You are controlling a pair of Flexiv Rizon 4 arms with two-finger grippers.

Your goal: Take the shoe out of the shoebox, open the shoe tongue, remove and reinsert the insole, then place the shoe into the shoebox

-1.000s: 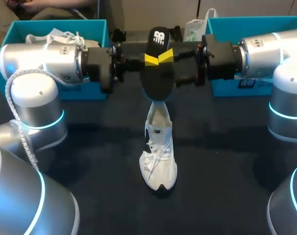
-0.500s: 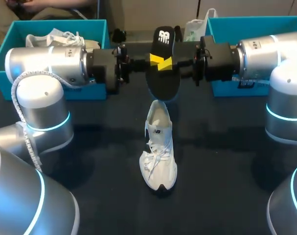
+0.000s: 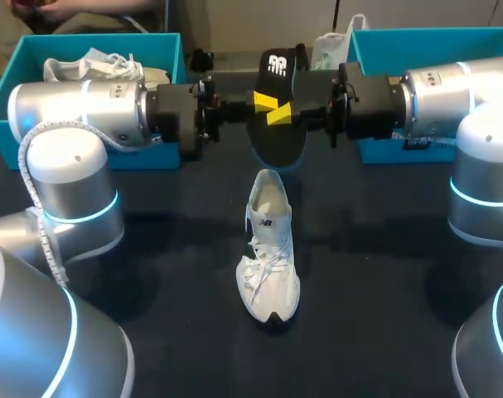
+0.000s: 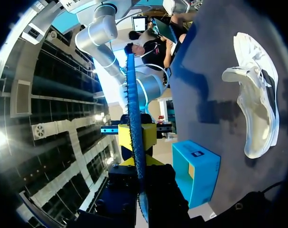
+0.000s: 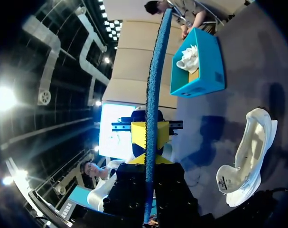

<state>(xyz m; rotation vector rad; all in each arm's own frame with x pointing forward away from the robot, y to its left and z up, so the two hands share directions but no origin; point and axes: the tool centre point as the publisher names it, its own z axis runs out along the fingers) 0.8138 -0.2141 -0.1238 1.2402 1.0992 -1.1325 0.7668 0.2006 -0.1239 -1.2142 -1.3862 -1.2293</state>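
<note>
A black insole (image 3: 280, 145) with a white logo hangs in the air above the heel of the white shoe (image 3: 269, 257), which lies on the dark table. My left gripper (image 3: 264, 101) and my right gripper (image 3: 278, 114) meet at the insole's middle, and each is shut on it from its own side. In the left wrist view the insole (image 4: 133, 114) runs edge-on, blue underneath, out of my gripper (image 4: 137, 159), with the shoe (image 4: 257, 109) off to one side. The right wrist view shows the same insole (image 5: 153, 95) edge-on in its gripper (image 5: 151, 159), the shoe (image 5: 248, 156) beside it.
A teal shoebox (image 3: 11, 91) at the back left holds another white shoe (image 3: 94, 65). A second teal box (image 3: 433, 37) stands at the back right, behind my right arm. A plastic bag (image 3: 330, 46) lies between the boxes.
My right gripper has closed its fingers onto the insole. The insole has risen a little and shifted right, clear of the shoe's heel. The shoe has stayed put.
</note>
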